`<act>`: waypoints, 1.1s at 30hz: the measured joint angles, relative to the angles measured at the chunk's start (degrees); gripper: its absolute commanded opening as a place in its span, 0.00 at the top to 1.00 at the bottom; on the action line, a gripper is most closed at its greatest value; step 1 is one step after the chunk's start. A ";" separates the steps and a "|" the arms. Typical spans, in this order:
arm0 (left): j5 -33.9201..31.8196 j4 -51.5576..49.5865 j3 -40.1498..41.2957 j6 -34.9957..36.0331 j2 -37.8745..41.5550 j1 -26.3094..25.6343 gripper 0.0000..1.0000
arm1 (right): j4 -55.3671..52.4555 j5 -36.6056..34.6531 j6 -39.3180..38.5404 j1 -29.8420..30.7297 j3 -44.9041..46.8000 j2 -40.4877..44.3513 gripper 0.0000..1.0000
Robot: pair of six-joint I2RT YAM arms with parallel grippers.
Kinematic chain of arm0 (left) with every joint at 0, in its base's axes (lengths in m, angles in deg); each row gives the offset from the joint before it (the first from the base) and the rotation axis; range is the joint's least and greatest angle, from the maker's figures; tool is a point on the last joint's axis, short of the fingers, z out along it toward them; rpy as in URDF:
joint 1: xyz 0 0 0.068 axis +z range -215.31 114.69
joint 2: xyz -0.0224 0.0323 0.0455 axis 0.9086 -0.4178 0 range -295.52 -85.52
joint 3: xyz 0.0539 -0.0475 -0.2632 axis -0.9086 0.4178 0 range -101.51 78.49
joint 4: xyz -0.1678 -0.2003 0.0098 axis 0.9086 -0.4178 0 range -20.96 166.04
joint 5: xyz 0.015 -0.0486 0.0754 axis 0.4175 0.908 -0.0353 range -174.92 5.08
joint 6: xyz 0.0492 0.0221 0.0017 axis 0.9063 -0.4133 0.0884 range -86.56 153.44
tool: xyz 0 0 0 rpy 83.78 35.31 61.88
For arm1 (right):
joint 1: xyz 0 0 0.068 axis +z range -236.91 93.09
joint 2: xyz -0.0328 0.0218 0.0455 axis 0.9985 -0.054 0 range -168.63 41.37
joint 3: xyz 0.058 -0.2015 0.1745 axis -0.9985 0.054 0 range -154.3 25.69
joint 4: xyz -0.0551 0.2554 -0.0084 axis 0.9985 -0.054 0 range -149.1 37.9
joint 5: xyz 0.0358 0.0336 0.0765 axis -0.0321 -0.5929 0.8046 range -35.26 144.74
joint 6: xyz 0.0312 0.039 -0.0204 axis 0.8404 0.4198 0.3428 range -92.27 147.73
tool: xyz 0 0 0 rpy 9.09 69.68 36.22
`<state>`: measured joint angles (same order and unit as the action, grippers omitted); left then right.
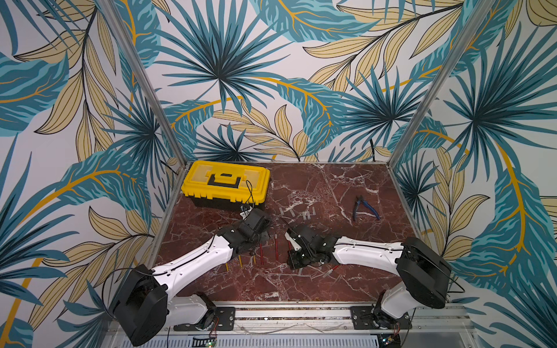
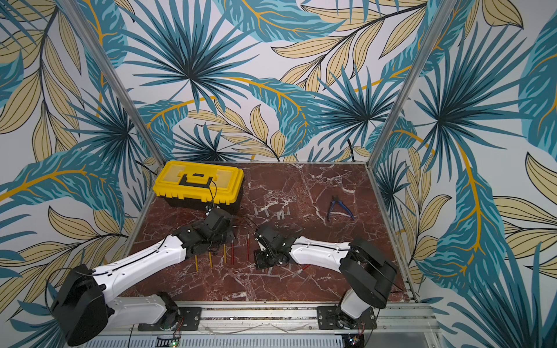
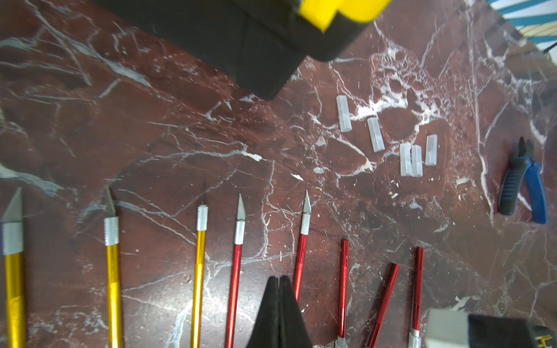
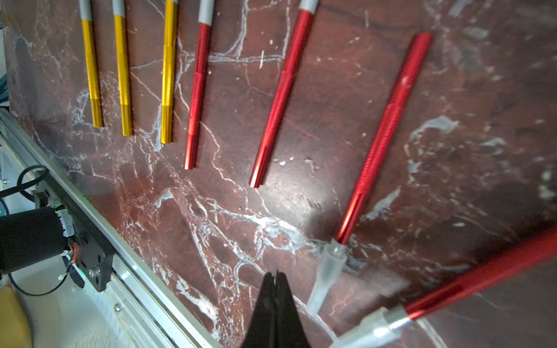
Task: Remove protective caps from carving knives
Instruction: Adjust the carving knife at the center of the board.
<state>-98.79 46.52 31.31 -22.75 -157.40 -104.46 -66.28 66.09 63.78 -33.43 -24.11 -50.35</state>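
In both top views the carving knives (image 1: 276, 247) lie in a near-parallel row on the marble table (image 1: 331, 186), under and between the 2 arms, probably so that either arm can reach them. 5 loose protective caps (image 1: 306, 214) sit grouped further back, well apart from the row. This looks like a supply waiting to go on the knife tips. 1 yellow toolbox (image 1: 226, 183) and 1 pair of blue pliers (image 1: 364, 208) stand clear of the work.

The left wrist view shows the left gripper (image 3: 278, 301) over the red handles, its jaws pressed together on nothing. 8 knives show here. 3 yellow and 2 red have bare blades pointing toward the 5 caps. 3 more red ones lie reversed, butt ends showing.

The right wrist view shows the right gripper (image 4: 275, 301) likewise closed and empty. It is just beside a red knife (image 4: 385, 135) with a cap (image 4: 325, 277) on its tip. A 2nd capped red knife (image 4: 482, 280) lies near. 7 handles show here: 3 yellow, 4 red. At least 2 caps appear already fitted. The capped ends face the front rail (image 4: 90, 211), which seems to suit the right arm's approach.
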 measured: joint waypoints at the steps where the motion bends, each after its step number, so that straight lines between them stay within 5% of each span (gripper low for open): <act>1: -0.17 0.00 0.33 -0.09 0.59 0.24 0.95 | 0.31 -0.07 0.22 0.48 0.00 -0.48 1.00; 15: -1.27 -0.13 1.79 -0.61 2.47 1.14 0.93 | 1.77 -2.97 1.88 1.31 3.15 -2.45 1.00; 33: 7.50 6.97 -9.49 2.40 -19.23 1.16 0.94 | 1.70 -6.95 1.92 -0.76 8.33 2.91 1.00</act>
<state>-91.29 53.49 21.83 -20.34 -176.64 -103.31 -64.57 59.14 65.70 -34.20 -15.78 -47.44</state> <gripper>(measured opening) 0.057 0.052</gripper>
